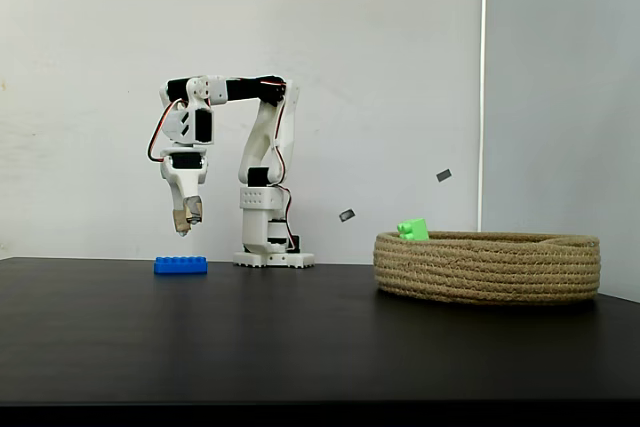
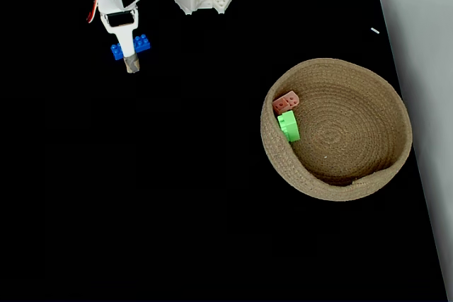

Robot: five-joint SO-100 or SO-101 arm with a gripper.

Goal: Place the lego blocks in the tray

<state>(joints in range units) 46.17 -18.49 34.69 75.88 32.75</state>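
The blue lego block (image 1: 180,265) lies flat on the black table, left of the arm's base. My gripper (image 1: 185,219) hangs just above it, pointing down, fingers wide open and holding nothing. In the fixed view from above, the gripper (image 2: 132,66) covers the middle of the blue block (image 2: 144,42). The tray (image 1: 487,267) of coiled tan rope stands at the right. A green block (image 2: 288,126) and a pale pink block (image 2: 285,101) rest inside against the tray's left wall (image 2: 270,132). The green block's top (image 1: 412,230) peeks over the rim.
The white arm base (image 1: 270,247) stands at the table's back edge, near the white wall. The table's right edge (image 2: 417,175) runs close beside the tray. Black tabletop spreads between the blue block and the tray.
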